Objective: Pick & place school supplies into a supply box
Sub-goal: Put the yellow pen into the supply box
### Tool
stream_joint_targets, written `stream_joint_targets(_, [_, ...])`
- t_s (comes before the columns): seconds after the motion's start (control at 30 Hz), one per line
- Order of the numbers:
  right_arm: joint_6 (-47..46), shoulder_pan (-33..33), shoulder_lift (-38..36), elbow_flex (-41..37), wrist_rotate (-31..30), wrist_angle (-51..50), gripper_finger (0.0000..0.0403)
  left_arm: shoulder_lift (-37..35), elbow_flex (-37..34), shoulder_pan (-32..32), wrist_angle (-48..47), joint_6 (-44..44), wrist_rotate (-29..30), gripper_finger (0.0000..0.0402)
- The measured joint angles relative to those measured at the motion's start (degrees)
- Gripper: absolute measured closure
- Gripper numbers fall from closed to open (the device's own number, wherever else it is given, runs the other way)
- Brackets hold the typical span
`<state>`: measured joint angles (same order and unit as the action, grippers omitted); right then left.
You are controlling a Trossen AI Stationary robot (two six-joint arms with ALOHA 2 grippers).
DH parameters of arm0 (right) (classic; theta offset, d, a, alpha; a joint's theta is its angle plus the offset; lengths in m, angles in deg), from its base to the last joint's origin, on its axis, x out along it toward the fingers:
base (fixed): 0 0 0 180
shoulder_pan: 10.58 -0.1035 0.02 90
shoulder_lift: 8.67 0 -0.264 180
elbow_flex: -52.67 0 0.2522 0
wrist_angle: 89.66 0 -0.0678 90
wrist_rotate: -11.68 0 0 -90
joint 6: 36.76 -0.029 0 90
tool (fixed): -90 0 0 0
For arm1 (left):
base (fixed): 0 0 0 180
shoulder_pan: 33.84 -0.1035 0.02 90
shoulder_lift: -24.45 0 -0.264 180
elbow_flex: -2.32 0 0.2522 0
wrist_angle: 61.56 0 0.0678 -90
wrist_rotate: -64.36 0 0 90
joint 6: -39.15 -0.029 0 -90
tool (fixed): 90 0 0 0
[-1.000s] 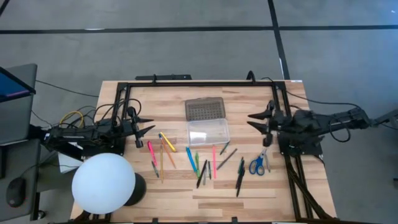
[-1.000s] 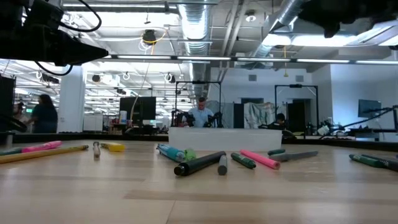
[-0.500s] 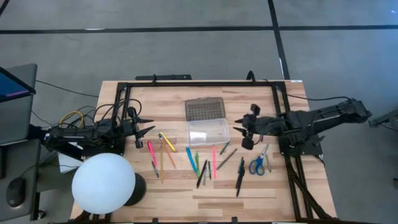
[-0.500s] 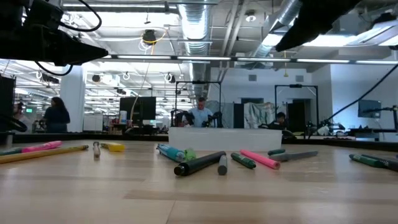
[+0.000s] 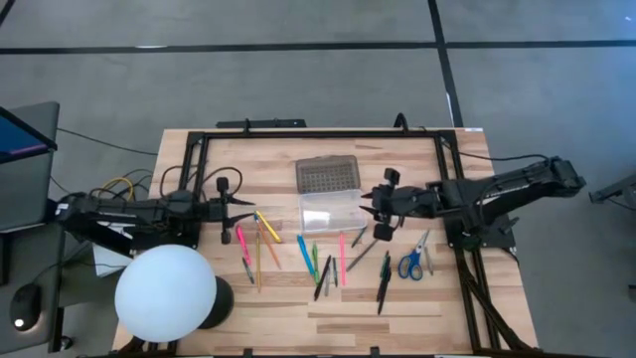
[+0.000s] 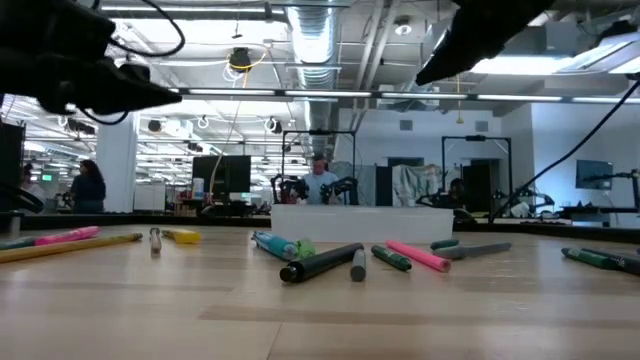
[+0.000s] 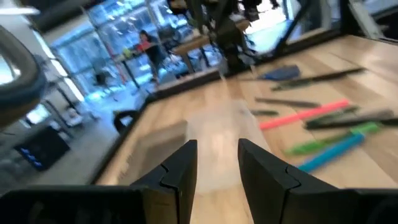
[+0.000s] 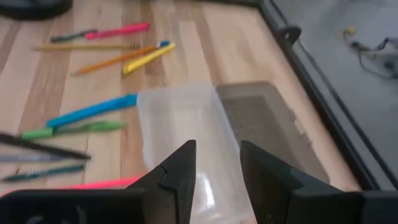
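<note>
Beside the clear box, the right gripper hovers with its fingers parted and nothing between them; the grey lid lies folded back beyond the tray. Across the box from it, the left gripper hangs likewise open and empty, just beside the yellow marker. No supply is in the box yet, so this looks like the reach before a first pick. Next, a gripper must drop over one pen, perhaps the pink marker near the right gripper, and close.
</note>
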<state>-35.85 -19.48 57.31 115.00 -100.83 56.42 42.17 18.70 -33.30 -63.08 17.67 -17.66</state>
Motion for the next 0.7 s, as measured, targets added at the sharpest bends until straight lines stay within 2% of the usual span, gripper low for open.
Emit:
stream_joint_targets(0.17, [0.7, 0.9, -0.4, 0.0, 0.1, 1.6, 0.0285, 3.9, 6.5, 0.0, -1.8, -1.8, 2.7, 0.029])
stream_joint_targets(0.37, [1.1, 0.9, 0.0, 0.0, 0.1, 1.5, 0.0285, 12.1, 17.2, 0.0, -18.2, -1.8, 2.9, 0.029])
stream_joint_targets(0.47, [1.1, 0.6, 0.0, -0.1, 0.1, 1.6, 0.0285, 18.0, 18.7, 0.0, -18.3, -2.0, 0.2, 0.029])
stream_joint_targets(0.7, [0.7, -0.8, 0.0, -0.1, 0.3, 1.3, 0.0285, 33.7, 19.5, -2.1, -17.0, 0.3, 1.0, 0.029])
